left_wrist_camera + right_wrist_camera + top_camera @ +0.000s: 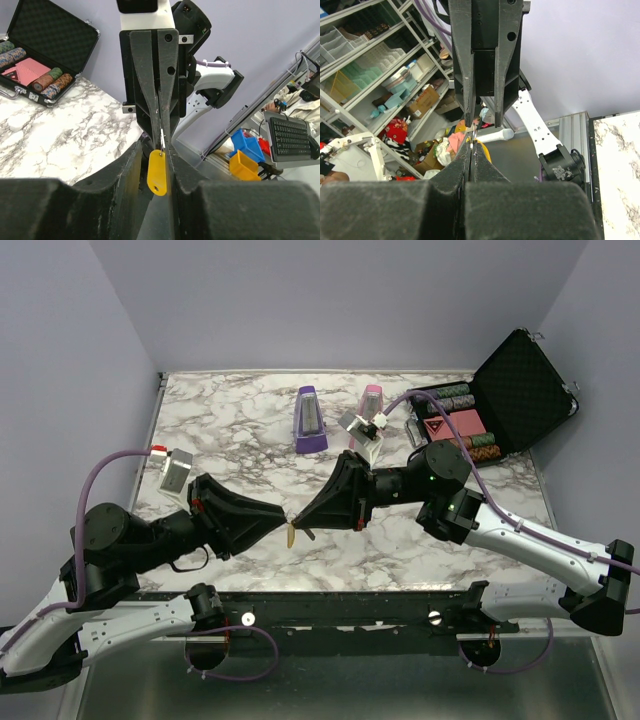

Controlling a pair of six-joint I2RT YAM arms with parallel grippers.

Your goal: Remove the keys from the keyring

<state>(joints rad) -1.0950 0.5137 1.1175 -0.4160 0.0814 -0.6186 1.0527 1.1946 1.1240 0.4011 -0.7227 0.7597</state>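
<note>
The right gripper point(303, 517) jaws are clamping fully closed on the thin silver wire keyring point(162, 136), above the near-centre of the white marble surface point(240, 430). The flat yellow-headed keys point(157, 172) are hanging long-axis-down between the left gripper point(282, 521) jaws. These are standing narrowly apart, and actual contact cannot be told. The left arm is nearer.

a lab workshop. right wrist view: cluttered shelves point(367, 65) at nine o'clock. left wrist view: keyboard point(290, 136), plastic bins point(241, 161) at three o'clock.
</note>
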